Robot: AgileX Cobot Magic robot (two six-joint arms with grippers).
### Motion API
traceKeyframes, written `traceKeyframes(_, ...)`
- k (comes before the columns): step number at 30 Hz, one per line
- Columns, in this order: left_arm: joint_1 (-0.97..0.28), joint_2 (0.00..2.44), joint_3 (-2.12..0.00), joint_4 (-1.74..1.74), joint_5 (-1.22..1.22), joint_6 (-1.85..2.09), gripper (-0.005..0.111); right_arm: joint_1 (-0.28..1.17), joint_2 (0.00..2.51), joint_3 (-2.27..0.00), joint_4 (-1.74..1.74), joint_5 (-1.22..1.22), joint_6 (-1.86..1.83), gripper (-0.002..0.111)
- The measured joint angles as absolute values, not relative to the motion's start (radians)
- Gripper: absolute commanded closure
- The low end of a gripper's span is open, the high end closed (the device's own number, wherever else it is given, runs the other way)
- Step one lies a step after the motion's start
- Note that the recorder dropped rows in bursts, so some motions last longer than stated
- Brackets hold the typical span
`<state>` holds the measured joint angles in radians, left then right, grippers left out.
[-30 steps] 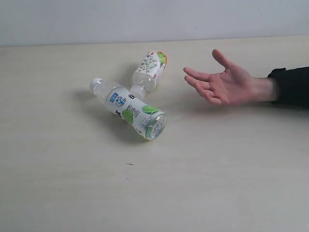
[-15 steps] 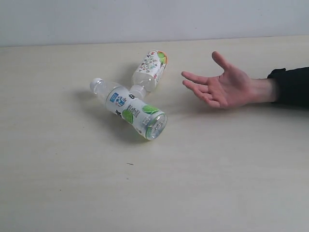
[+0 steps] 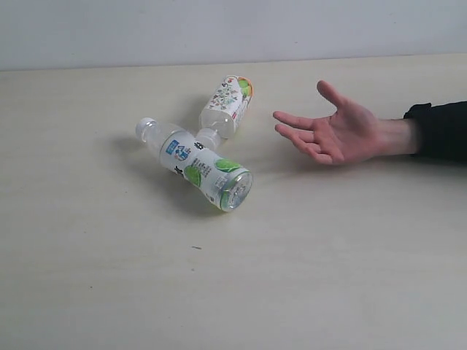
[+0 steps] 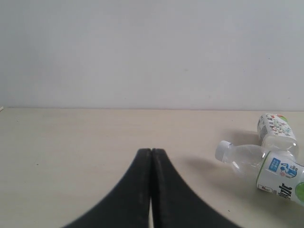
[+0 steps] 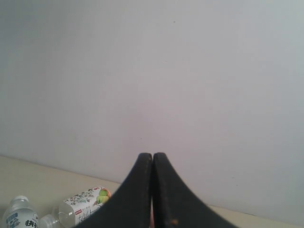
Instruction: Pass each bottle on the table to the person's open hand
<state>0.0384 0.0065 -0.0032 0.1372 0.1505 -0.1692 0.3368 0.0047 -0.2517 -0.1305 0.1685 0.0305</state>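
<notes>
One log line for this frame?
left gripper shut; right gripper shut; near bottle, far bottle lying on table; hand open, empty

Brightly and evenly lit with diffuse light, casting only soft pale shadows beside the green-labelled bottle (image 3: 206, 166) and beneath the open hand (image 3: 337, 133) on the table (image 3: 328, 277), a small glint on the bottle's base, mildly soft and grainy throughout.

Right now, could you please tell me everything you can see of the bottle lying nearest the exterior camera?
The bottle is small and of clear plastic, with a white cap and a white label printed in blue and green. It lies on its side on the table, cap towards the far left, base towards the camera. I cannot tell whether it holds liquid. The neck end of the second bottle seems to touch its side.
</notes>
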Motion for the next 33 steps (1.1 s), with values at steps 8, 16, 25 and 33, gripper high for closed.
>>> traceKeyframes(8,0.038,0.007,-0.003,0.137,0.155,-0.169,0.107,0.337,0.005,-0.252,-0.131,0.168,0.03,0.108)
traceKeyframes(16,0.038,0.007,-0.001,0.078,-0.037,-0.418,0.107,0.337,0.005,-0.252,-0.131,0.168,0.03,0.108)
traceKeyframes(25,0.038,0.005,-0.003,0.06,-0.536,-0.641,0.107,0.337,0.005,-0.252,-0.131,0.168,0.03,0.108)
traceKeyframes(33,0.038,0.379,-0.242,0.179,-0.567,-0.718,0.107,0.337,0.005,-0.252,-0.131,0.168,0.03,0.108)
